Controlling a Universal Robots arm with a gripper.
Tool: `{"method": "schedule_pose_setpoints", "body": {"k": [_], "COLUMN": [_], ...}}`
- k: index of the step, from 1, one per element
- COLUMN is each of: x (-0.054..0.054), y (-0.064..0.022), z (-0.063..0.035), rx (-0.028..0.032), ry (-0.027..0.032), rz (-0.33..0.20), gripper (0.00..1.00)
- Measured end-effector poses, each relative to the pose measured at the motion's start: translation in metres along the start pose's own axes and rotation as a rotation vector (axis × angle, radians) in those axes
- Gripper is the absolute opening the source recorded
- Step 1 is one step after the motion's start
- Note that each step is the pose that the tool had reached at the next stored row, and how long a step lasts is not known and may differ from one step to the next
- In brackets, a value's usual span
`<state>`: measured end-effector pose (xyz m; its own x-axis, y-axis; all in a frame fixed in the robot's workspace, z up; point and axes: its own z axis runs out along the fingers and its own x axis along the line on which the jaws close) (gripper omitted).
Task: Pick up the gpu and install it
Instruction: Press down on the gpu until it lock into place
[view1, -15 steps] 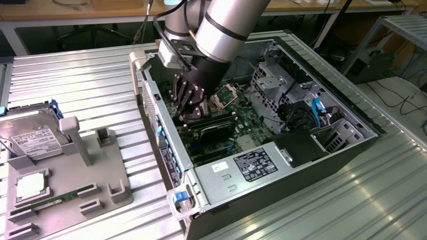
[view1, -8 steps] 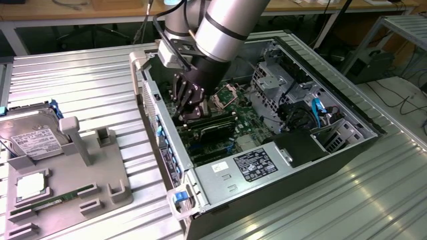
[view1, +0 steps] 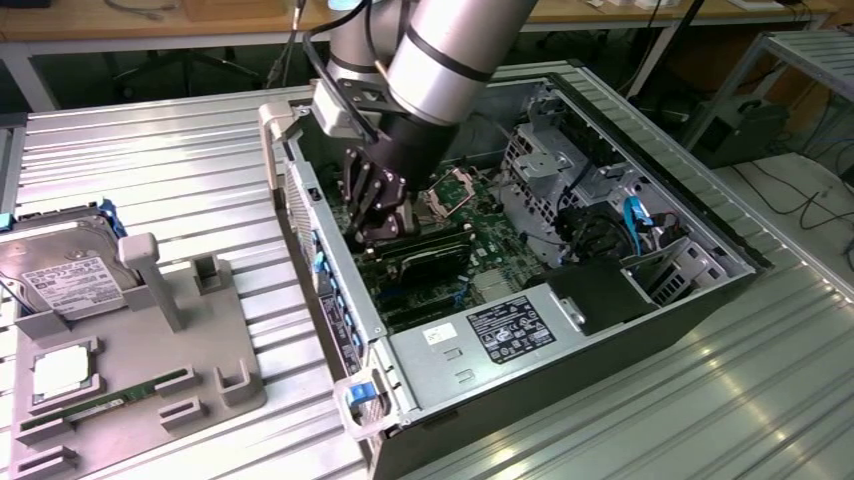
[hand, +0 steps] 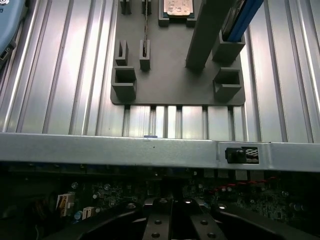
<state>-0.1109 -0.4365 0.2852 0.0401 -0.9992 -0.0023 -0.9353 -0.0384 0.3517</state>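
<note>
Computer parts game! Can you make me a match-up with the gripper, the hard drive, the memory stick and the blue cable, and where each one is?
Things:
1. gripper
2. hard drive
3. memory stick
4. blue cable

Places:
A. lying in a slot of the grey holder tray
B. inside the computer case, near the drive bays
C. down inside the case, over the gpu
D. standing at the tray's back corner

Pairs: 1-C, 2-D, 3-A, 4-B
</note>
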Motion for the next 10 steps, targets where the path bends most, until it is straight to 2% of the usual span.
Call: {"method": "schedule_pose_setpoints", "body": {"k": [10], "x": [0.0043], "y": [-0.0001], "z": [0.0004], "rx": [0.0], "ry": [0.0], "rz": [0.0], "gripper": [0.11]}}
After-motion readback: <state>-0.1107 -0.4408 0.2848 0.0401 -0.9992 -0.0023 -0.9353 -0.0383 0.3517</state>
